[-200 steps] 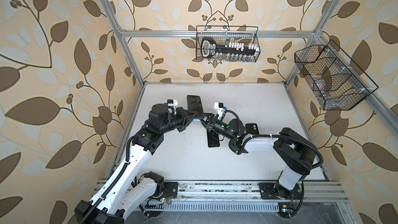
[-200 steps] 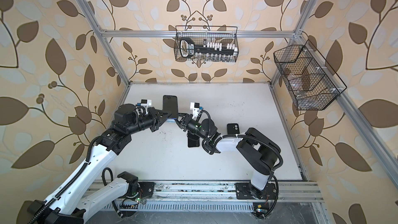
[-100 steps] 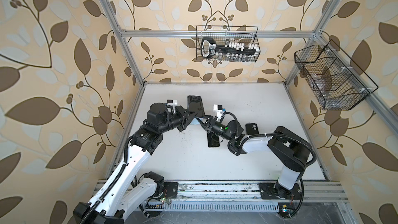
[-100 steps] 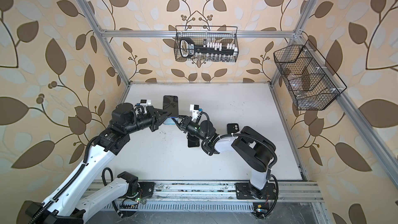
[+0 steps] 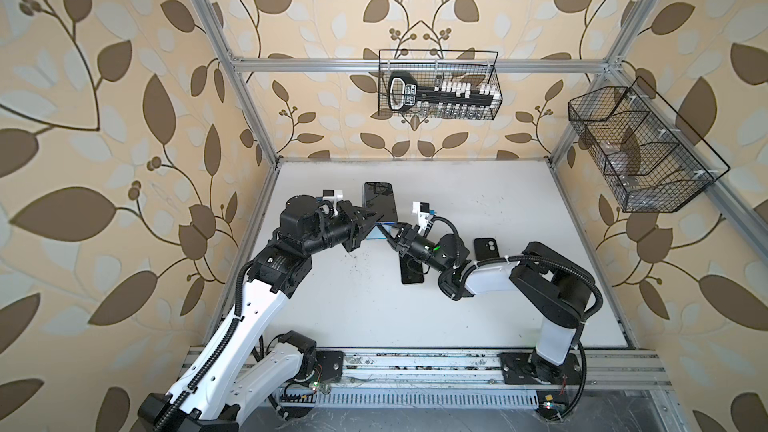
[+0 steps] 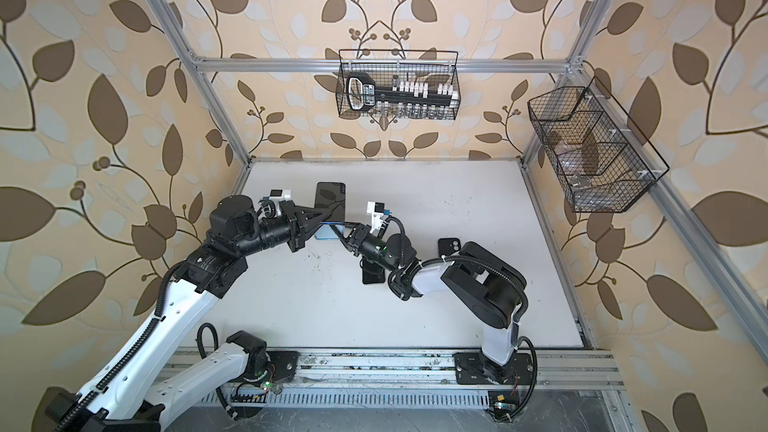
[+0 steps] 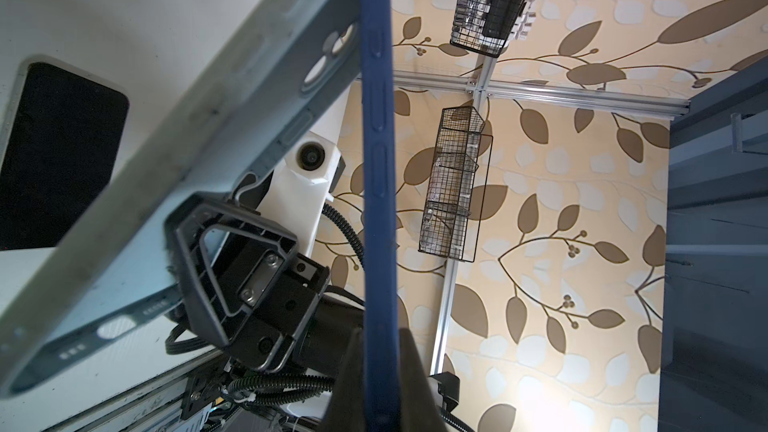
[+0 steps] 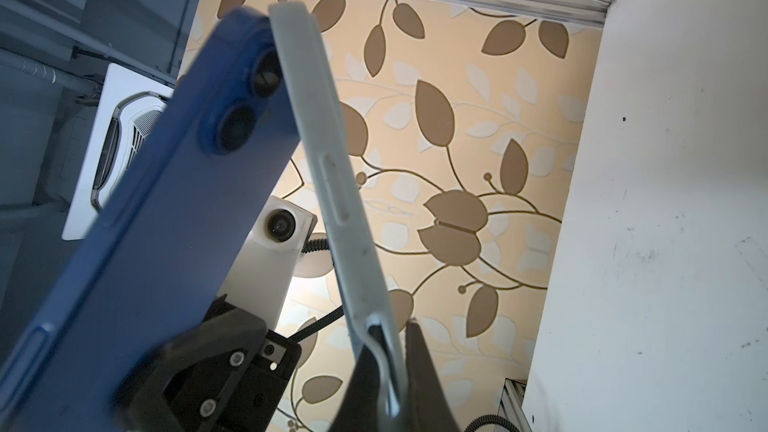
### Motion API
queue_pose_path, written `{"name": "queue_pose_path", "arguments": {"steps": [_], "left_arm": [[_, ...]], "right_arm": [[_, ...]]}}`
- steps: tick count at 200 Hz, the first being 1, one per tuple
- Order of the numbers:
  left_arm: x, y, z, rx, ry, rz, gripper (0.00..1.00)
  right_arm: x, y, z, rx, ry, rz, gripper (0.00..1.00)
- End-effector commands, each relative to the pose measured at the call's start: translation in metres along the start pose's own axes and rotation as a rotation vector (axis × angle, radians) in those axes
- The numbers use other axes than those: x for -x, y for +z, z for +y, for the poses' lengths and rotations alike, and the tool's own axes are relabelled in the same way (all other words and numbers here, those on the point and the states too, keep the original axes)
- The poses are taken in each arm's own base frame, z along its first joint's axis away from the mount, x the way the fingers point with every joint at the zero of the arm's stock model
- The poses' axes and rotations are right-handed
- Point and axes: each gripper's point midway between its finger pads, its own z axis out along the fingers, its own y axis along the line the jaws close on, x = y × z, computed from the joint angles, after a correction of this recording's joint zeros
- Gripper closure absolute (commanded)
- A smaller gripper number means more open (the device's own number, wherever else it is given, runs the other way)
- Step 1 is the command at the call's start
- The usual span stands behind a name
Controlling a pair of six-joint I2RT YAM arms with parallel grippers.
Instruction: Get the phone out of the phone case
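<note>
The left fingers [image 7: 351,392] clench the blue phone [image 8: 166,243]; the right fingers [image 8: 422,380] clench the case [image 7: 187,160], meeting the phone at its camera end.

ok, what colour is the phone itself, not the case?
Dark blue. The phone shows best in the right wrist view, beside the pale grey case.

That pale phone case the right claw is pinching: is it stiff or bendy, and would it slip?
Probably bendy: the pale case edge curls where the right gripper pinches it. Likely grippy rather than slippery, since its surface looks matte and dusty. Probably light, being a thin shell.
</note>
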Motion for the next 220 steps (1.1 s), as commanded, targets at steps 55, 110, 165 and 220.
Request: {"name": "queue_pose_path", "arguments": {"steps": [55, 110, 165, 220], "left_arm": [[-0.007, -0.039, -0.104, -0.326, 0.213, -0.075, 1.00], [-0.015, -0.035, -0.085, -0.281, 0.215, -0.022, 1.00], [-0.019, -0.032, -0.049, -0.212, 0.208, -0.001, 1.00], [-0.022, -0.032, -0.046, -0.183, 0.270, 0.008, 1.00]], "right_arm": [[-0.004, -0.012, -0.043, -0.104, 0.032, 0.025, 1.00], [0.009, -0.016, -0.040, -0.105, 0.018, 0.007, 1.00], [0.018, -0.015, -0.030, -0.091, 0.005, -0.004, 1.00], [0.023, -0.022, -0.021, -0.121, -0.050, 0.000, 1.00]]}}
